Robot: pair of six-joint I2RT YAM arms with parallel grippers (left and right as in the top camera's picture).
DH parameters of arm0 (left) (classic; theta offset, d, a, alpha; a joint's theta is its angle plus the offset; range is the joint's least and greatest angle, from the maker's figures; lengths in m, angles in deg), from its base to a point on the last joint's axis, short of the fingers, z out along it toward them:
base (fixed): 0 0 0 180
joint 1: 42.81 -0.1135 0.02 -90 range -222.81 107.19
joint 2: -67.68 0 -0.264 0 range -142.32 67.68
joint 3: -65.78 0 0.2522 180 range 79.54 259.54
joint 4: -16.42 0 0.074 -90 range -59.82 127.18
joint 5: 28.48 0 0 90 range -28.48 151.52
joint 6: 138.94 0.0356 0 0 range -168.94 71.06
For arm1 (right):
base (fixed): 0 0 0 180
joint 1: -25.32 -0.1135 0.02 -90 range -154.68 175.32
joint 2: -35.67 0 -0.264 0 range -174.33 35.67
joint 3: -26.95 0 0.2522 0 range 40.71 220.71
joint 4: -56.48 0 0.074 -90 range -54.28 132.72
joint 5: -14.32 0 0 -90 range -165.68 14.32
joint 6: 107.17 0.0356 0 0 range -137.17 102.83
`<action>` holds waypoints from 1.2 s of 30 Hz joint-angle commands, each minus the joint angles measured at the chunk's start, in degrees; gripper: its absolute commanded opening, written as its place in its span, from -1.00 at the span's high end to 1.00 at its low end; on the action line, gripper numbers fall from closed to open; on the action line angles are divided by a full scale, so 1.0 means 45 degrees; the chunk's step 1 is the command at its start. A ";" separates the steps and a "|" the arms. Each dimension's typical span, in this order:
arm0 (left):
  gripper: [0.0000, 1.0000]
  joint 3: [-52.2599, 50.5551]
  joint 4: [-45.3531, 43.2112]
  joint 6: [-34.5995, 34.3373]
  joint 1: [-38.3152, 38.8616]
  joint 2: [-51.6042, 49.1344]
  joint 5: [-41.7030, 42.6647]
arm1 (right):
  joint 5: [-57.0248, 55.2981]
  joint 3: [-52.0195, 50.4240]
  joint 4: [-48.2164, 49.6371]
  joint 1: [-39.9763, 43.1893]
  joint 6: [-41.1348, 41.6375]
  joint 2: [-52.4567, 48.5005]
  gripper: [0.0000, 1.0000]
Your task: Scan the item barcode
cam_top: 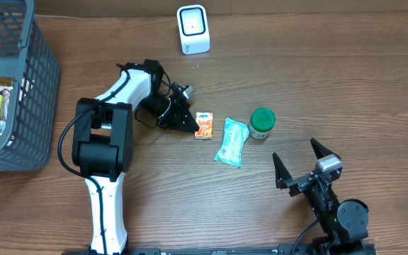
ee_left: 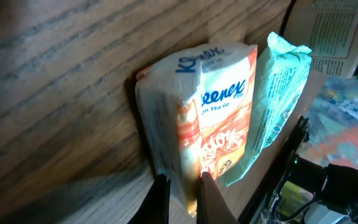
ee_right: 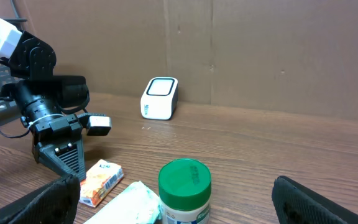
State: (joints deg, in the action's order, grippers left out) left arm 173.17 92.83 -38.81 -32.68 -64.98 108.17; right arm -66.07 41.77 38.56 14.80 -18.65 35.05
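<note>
**A:** Orange and white, that little tissue pack point(cam_top: 204, 125). Is it the item to be scanned?

**B:** I take it so. It lies flat near the middle of the worktop point(cam_top: 331, 78). A teal packet point(cam_top: 231, 141) sits just beside it, and a green-lidded jar point(cam_top: 262, 122) is beyond that, toward the right edge.

**A:** And the left jaws?

**B:** Narrow, pinched on the pack's near edge. In the left wrist view a fold of wrapper sits between the two fingers point(ee_left: 161, 199). How firm that hold is, I cannot tell.

**A:** So which step is this?

**B:** Tipping the pack over in place, by my judgement — gripped but not lifted, since the pack rests on the wood.

**A:** The right jaws?

**B:** Wide, holding nothing, near the front edge toward the right corner and well apart from all three items.

**A:** What does the next move ask for?

**B:** Tipping the pack onto its side, on the table. Then letting go of the pack near where it is. No barcode shows on the faces in view, so it is probably underneath or on a hidden side — the wrist would have to turn the pack until the code faces the scanner's window. A thin pinch on soft wrapper may slip as the pack tips.
</note>
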 commanded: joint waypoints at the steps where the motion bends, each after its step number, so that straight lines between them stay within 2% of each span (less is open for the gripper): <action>1: 0.92 -0.0039 -0.0087 0.0306 -0.0049 -0.0092 -0.0325 | -0.0078 -0.0131 0.0039 0.0010 0.0049 0.0087 -1.00; 23: 0.92 -0.0112 -0.0325 -0.2356 -0.0102 -0.0092 -0.4901 | -0.0078 -0.0131 0.0039 0.0010 0.0044 0.0087 -1.00; 36: 0.92 -0.0112 -0.0262 -0.2681 -0.0097 -0.0092 -0.5523 | -0.0078 -0.0131 0.0039 0.0010 0.0049 0.0087 -1.00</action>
State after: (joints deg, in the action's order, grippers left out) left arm 173.60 92.31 -49.72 -32.68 -63.26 94.62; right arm -66.07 41.77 38.56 14.78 -18.65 35.05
